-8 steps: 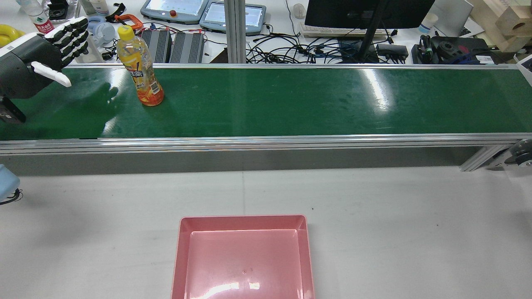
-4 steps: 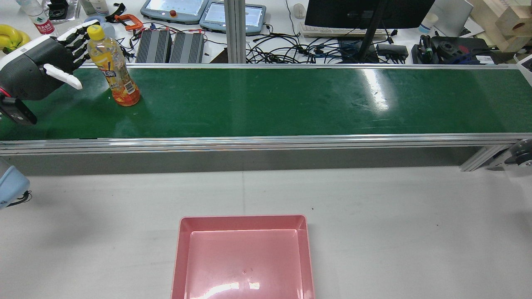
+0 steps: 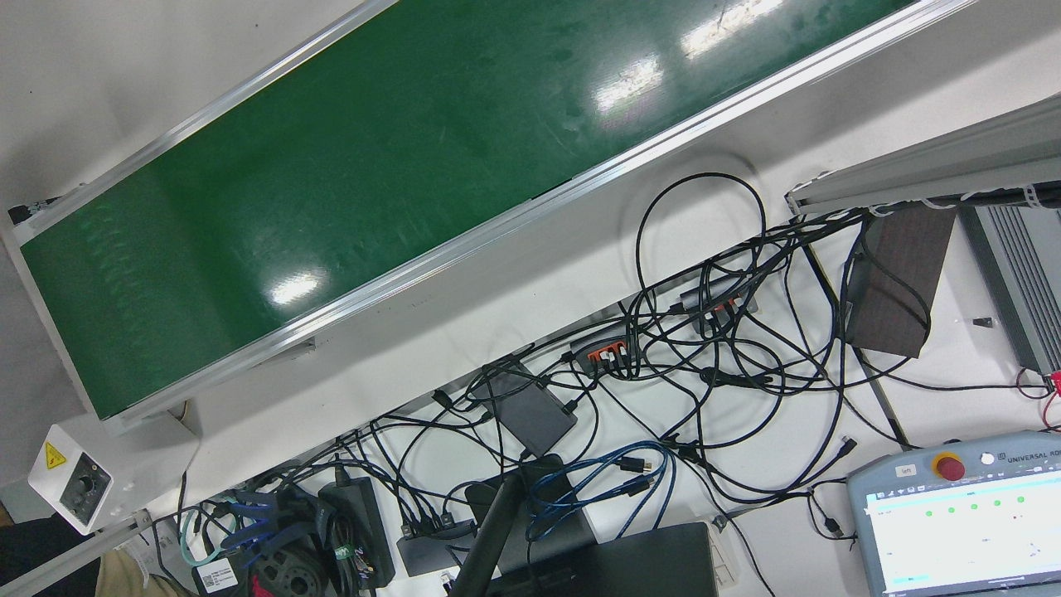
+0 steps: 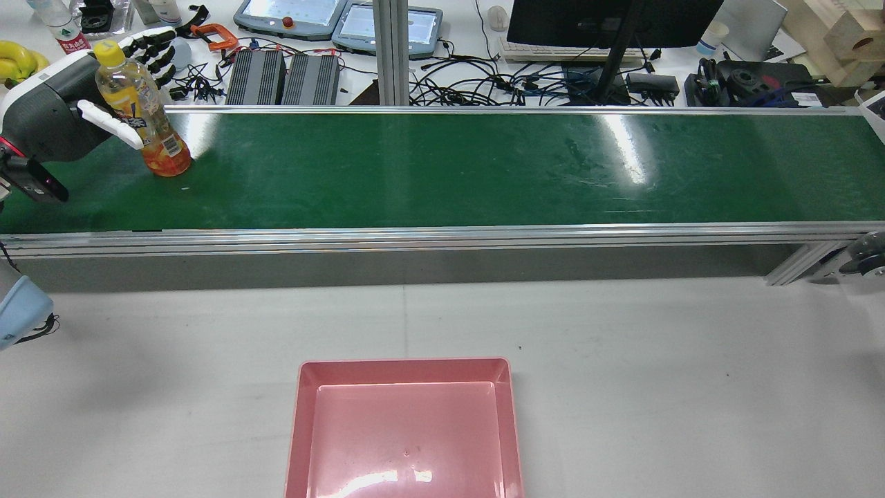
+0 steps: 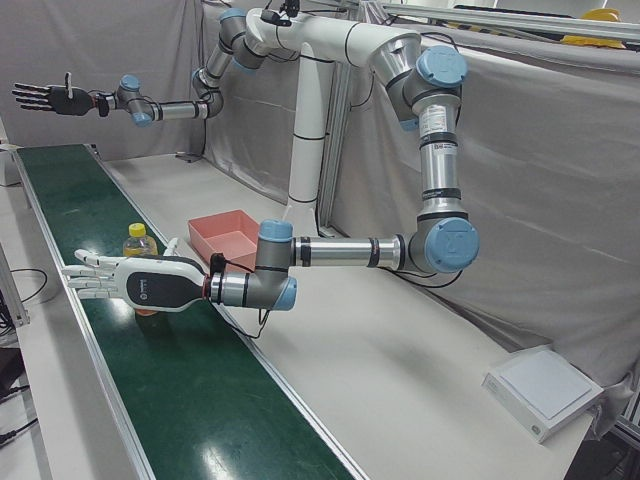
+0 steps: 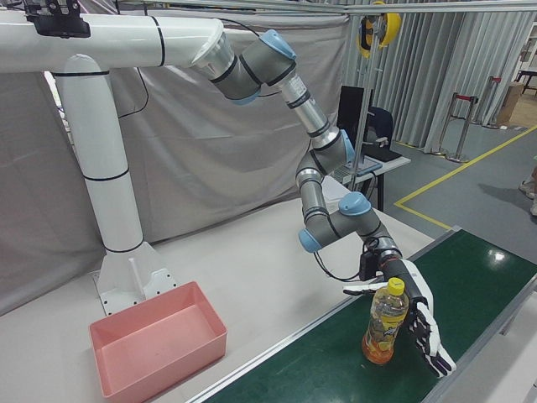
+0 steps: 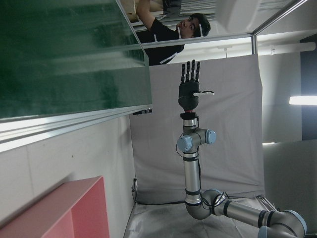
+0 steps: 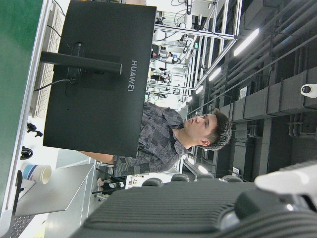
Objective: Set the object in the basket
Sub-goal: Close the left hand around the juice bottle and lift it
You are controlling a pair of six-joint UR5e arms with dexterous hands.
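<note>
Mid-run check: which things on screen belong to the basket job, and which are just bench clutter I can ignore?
Job:
bottle, upright on the belt
left hand, open around the bottle
pink basket, empty

Clutter:
monitor
pendants
cables
bananas
paper cup
right hand, open and raised far off, is idle.

Orange drink bottle (image 4: 143,123) upright on belt; pink basket (image 4: 404,429) empty.

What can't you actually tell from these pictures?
- Whether the left hand touches the bottle: in the rear view its thumb overlaps the bottle.
- The bottle's fine print: too small in every view.
- The basket: its near end is cut off by the rear view's bottom edge.
- The right hand: tiny and distant in the left-front view.
</note>
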